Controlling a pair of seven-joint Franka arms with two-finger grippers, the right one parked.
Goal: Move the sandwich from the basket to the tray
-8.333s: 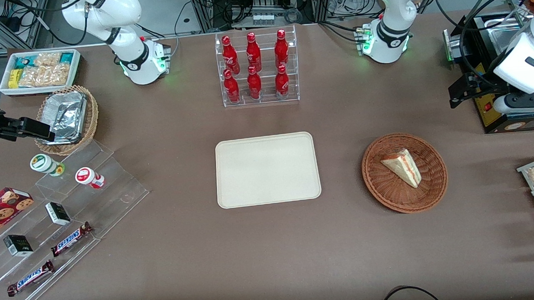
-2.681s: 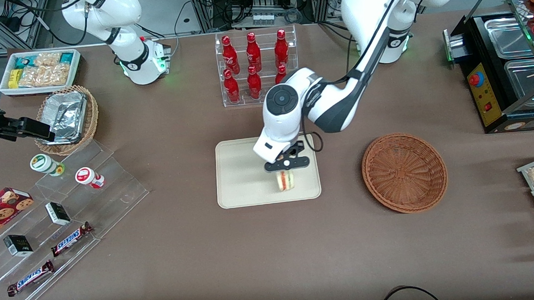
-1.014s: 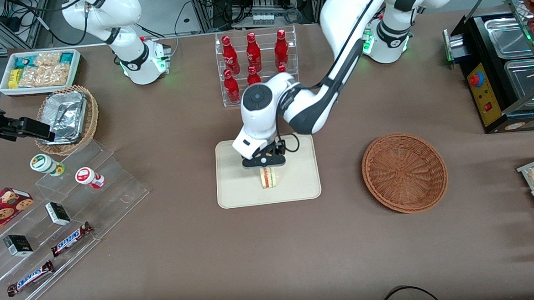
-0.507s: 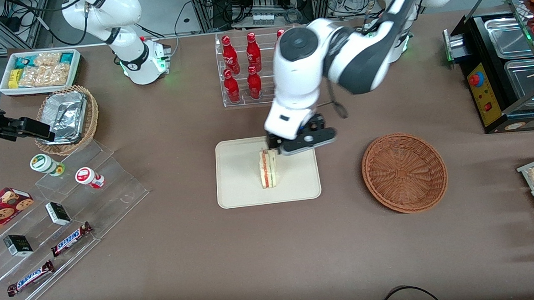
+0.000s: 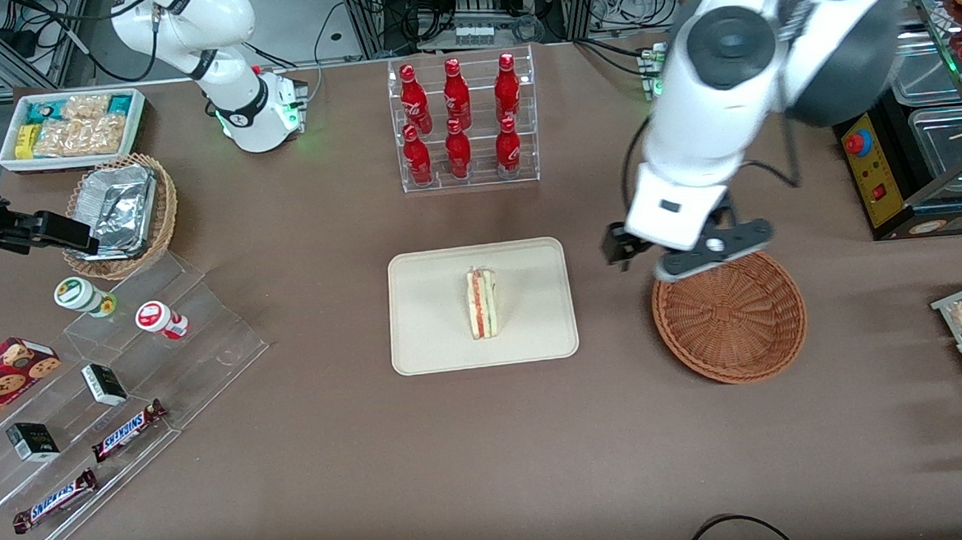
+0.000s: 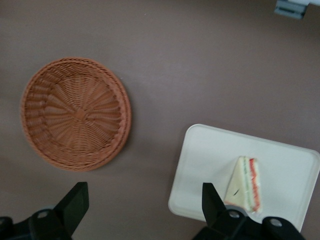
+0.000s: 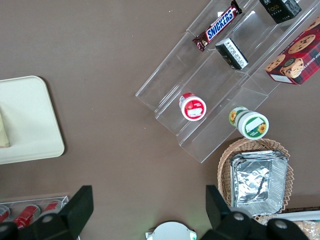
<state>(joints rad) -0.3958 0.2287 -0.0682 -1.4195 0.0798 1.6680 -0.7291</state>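
Basically the job looks done, judging from how things lie: the sandwich stands on its edge near the middle of the tray, filling stripe up, nothing touching it. From the left wrist cam the sandwich shows as a pale wedge w/ a red-green stripe, fully inside the tray rim. The basket sits toward the working arm's end of the table, well apart from the tray, w/ nothing in it; the wrist view confirms the basket shows only bare weave. The gripper hangs in the air above the basket's rim on the side nearest the tray, high off the table, fingers spread wide and holding nothing. So pick, carry and release all appear complete. What's left, prob., is just for the arm to clear off to a rest pose; no more handling of the sandwich seems needed, since it looks stable as it stands.
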